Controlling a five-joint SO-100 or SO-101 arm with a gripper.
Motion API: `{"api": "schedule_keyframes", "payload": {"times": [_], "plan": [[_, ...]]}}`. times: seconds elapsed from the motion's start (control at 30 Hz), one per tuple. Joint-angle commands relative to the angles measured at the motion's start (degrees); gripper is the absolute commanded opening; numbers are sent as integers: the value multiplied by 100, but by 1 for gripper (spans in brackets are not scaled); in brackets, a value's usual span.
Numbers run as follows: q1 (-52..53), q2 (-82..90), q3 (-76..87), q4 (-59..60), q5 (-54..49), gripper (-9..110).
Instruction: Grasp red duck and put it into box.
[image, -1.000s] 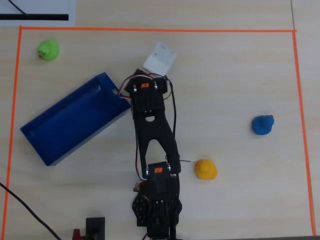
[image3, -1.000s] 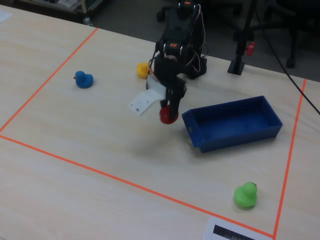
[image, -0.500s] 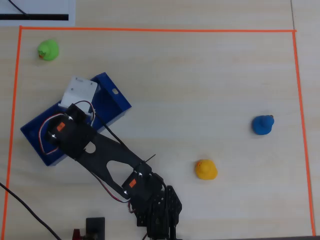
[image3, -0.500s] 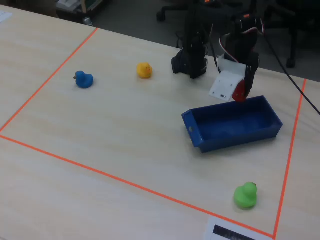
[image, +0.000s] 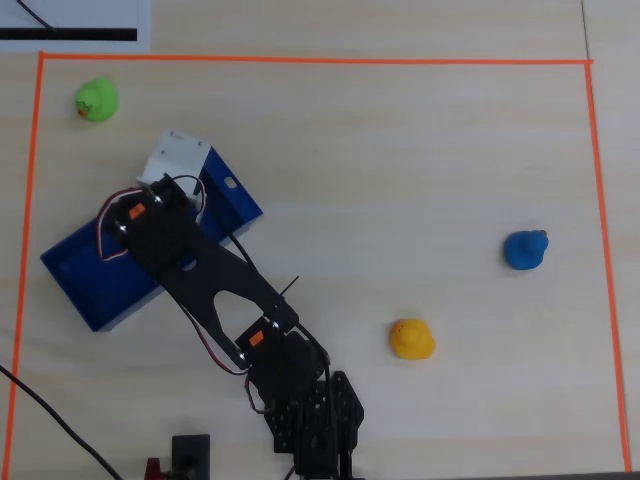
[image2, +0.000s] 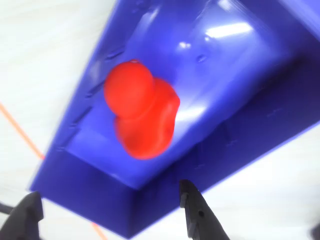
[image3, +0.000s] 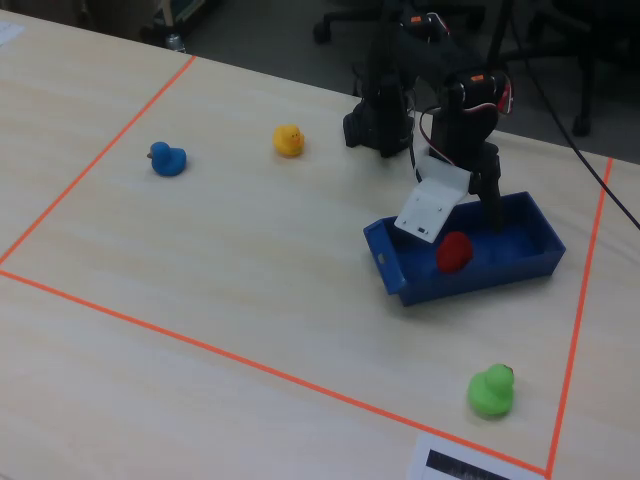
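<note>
The red duck (image2: 142, 112) lies inside the dark blue box (image2: 240, 75), free of the jaws; it also shows in the fixed view (image3: 453, 251) within the box (image3: 530, 262). My gripper (image2: 110, 215) is open and empty just above the box, its two dark fingertips (image2: 197, 212) spread wide at the bottom of the wrist view. In the fixed view the gripper (image3: 465, 225) hangs over the box's middle. In the overhead view the arm (image: 190, 260) covers much of the box (image: 90, 280) and hides the duck.
A green duck (image: 97, 100) sits at the top left, a yellow duck (image: 411, 339) and a blue duck (image: 525, 250) to the right of the arm. Orange tape (image: 300, 60) frames the light wooden table. The arm's base (image: 310, 420) stands at the bottom edge.
</note>
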Motion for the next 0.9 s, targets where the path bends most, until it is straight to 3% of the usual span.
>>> {"api": "schedule_keyframes", "payload": {"times": [0.0, 0.17, 0.37, 0.6, 0.7, 0.87], "plan": [[483, 967, 70, -18, -413, 31], [1775, 2698, 1169, -1028, -1134, 0], [3226, 5221, 4228, -2988, -2593, 0], [3964, 7857, 8341, -4737, -3832, 0], [4122, 9026, 9545, -4720, -3990, 0], [4192, 10406, 10099, -3428, -3946, 0]]}}
